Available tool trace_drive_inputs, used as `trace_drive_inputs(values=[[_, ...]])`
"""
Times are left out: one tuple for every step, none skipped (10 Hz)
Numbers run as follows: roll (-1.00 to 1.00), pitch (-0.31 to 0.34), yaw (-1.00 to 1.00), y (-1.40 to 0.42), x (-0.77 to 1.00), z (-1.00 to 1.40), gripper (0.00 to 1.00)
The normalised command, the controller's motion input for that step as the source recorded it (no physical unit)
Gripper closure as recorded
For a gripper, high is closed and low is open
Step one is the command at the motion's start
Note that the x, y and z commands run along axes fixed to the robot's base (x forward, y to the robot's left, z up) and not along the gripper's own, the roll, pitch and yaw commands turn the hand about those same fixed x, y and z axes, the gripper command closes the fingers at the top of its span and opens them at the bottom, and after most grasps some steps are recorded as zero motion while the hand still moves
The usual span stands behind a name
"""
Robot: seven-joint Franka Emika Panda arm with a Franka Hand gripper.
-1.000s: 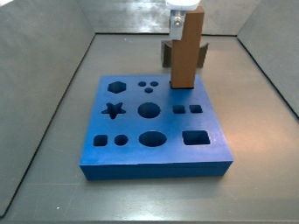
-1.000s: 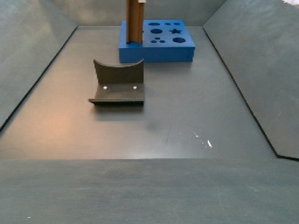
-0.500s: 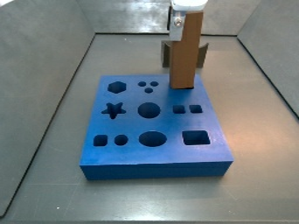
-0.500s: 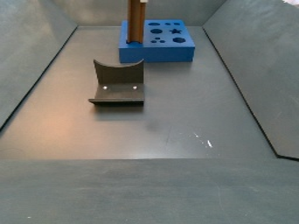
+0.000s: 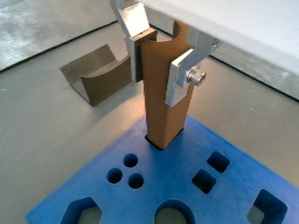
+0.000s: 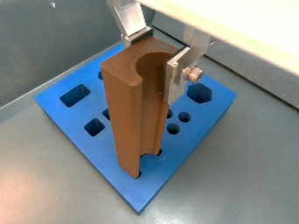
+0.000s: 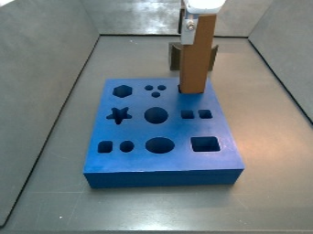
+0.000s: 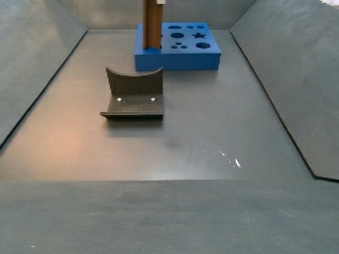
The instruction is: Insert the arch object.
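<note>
The arch object is a tall orange-brown post with a semicircular groove down one side. It stands upright with its lower end in a hole at the far edge of the blue board. It also shows in a wrist view and in both side views. My gripper is shut on the post's top, with one silver finger on each flat side. The gripper also shows in a wrist view and at a side view's top edge.
The blue board has several shaped holes: hexagon, star, circles, squares. The dark fixture with a curved top stands on the grey floor beside the board, also in a wrist view. Grey walls enclose the floor.
In the side view the gripper and the post's top sit slightly lower than before. The post still stands in the same board hole. The fixture has not moved.
</note>
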Motion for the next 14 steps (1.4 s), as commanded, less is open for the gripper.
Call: trace_drive_inputs(values=[[0.01, 0.056, -0.21, 0.02, 0.13, -0.21, 1.0], [0.0, 0.02, -0.14, 0.0, 0.03, -0.26, 1.0], [0.01, 0.016, -0.11, 0.05, 0.0, -0.26, 1.0], [0.0, 0.019, -0.13, 0.12, -0.14, -0.21, 1.0], [0.03, 0.044, -0.14, 0.14, -0.2, -0.15, 1.0], [0.06, 0.069, -0.18, 0.15, -0.15, -0.15, 1.0], [0.01, 0.026, -0.12, 0.05, -0.01, -0.17, 1.0], [0.0, 0.0, -0.03, 0.01, 0.0, -0.19, 1.0], [0.0, 0.0, 0.0, 0.0, 0.04, -0.23, 1.0], [0.0, 0.01, 0.0, 0.0, 0.15, -0.21, 1.0], [0.0, 0.024, 0.02, 0.0, 0.19, -0.21, 1.0], [0.01, 0.061, 0.0, 0.0, 0.33, -0.25, 1.0], [0.0, 0.064, 0.0, 0.0, 0.39, -0.26, 1.0], [0.0, 0.046, 0.0, 0.0, 0.37, -0.27, 1.0]])
